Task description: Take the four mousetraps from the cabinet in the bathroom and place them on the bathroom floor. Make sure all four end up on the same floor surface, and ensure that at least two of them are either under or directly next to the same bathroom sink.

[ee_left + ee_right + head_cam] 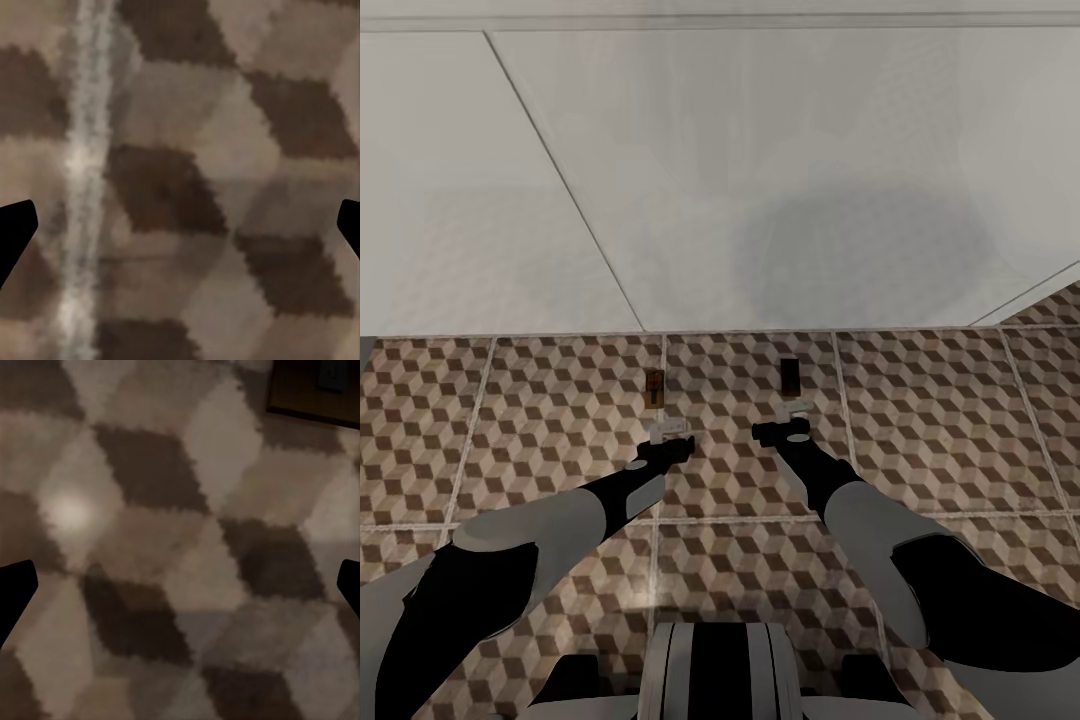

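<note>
Brown mousetraps are lying on the bathroom floor (pixel 960 420), one (pixel 654 386) just past the left tool (pixel 668 430) and one (pixel 791 374) just past the right tool (pixel 796 410). Both tools are hanging wide open, holding nothing. White panels (pixel 760 180) are standing right behind the traps.

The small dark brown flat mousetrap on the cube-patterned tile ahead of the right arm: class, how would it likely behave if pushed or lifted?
The small dark brown flat mousetrap lies flat, so it would probably slide, not roll or tip. The glossy cube-patterned floor tile suggests little friction. Its thin slab shape looks stiff and light, though low edges may be hard to grip.
</note>
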Robot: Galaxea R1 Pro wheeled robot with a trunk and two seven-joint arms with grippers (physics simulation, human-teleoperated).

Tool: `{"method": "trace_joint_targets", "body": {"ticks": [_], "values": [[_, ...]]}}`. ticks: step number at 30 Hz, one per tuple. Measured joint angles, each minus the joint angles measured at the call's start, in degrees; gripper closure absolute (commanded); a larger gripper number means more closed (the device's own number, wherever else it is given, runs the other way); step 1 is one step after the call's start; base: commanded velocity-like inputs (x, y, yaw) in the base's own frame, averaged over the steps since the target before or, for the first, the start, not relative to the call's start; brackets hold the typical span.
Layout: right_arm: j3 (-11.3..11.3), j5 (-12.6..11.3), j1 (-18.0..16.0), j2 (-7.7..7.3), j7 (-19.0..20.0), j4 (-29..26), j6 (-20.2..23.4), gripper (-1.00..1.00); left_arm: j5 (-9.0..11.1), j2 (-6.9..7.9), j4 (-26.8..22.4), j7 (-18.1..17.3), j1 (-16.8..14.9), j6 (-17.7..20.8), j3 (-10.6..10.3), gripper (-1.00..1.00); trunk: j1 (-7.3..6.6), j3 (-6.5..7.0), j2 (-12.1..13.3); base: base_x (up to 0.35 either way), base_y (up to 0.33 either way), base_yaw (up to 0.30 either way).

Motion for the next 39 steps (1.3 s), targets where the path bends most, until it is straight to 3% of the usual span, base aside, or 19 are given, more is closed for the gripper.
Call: {"method": "trace_joint_targets", "body": {"ticks": [3,25,39], "values": [[0.0,0.0,0.0,0.00,0.0,0.0,0.0,-1.00,0.0,0.03,0.0,0.0,0.0,-0.4,0.0,-1.00,0.00,0.00,0.0,0.000,0.000,0.000],[0.1,0.0,0.1,0.00,0.0,0.0,-0.8,-1.00,0.1,-0.09,0.1,0.7,0.0,-0.9,0.2,-1.00,-0.57,4.87,0.3,0.000,0.000,0.000],[0.1,0.0,0.5,0.00,0.0,0.3,-1.1,-1.00,0.1,-0.13,-4.5,10.3,0.0,-0.7,0.3,-1.00,-0.93,7.97,0.5,0.000,0.000,0.000]]}}
